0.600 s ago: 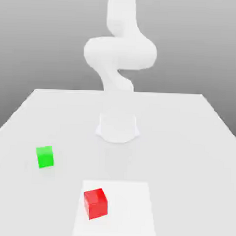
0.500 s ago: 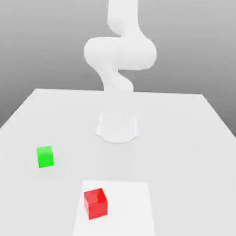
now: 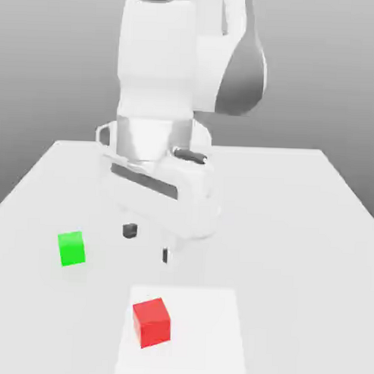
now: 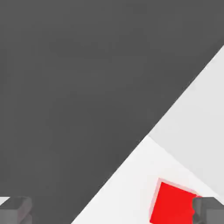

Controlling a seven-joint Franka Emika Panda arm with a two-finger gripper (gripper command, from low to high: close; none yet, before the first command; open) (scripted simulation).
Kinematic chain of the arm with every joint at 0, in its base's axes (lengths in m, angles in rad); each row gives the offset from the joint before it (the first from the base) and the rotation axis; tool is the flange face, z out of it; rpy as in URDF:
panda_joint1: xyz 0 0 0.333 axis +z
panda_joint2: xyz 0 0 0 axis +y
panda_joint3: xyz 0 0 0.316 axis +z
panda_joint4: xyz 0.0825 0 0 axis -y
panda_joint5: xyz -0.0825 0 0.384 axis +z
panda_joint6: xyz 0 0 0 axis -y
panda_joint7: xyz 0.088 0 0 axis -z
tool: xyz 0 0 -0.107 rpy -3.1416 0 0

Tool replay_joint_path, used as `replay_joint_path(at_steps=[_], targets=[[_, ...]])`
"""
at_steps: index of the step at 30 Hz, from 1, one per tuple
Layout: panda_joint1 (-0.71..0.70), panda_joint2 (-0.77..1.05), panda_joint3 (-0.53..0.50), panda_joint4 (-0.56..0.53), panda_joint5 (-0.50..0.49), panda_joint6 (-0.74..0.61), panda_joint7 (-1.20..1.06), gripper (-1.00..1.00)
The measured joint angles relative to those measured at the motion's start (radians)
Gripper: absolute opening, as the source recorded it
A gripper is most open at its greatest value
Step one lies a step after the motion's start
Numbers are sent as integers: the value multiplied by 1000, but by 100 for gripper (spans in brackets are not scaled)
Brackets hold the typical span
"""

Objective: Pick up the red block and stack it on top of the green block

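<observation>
The red block (image 3: pixel 152 322) rests on a brighter white square (image 3: pixel 208 335) near the table's front edge. On the exterior view's left, the green block (image 3: pixel 71 248) sits alone on the table. My gripper (image 3: pixel 147 243) hangs above the table, behind the red block and to the exterior view's right of the green one. It is open, its two dark fingertips (image 3: pixel 129 230) spread apart with nothing between them. The hand view catches the red block (image 4: pixel 173 203) close to one fingertip (image 4: pixel 209 211), with my gripper (image 4: pixel 112 212) open and touching nothing.
The white table (image 3: pixel 295 224) stretches wide to the exterior view's right and back. The arm's bulky white body (image 3: pixel 170 106) towers over the table's middle. In the hand view, dark floor (image 4: pixel 78 87) lies beyond the table edge.
The arm has swung forward from its upright pose at the back, bringing the hand low over the table. Both blocks lie where they were.
</observation>
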Motion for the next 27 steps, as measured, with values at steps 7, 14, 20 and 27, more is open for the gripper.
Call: replay_joint_path(at_steps=[7, 14, 20, 27], targets=[[16, 255, -42, -37, -63, 170, 202, 0], [40, 347, -73, -24, -91, 250, 226, -100], [25, 254, -51, -38, -58, 171, 201, -100], [-141, 39, -115, -132, -32, 51, 283, -100]])
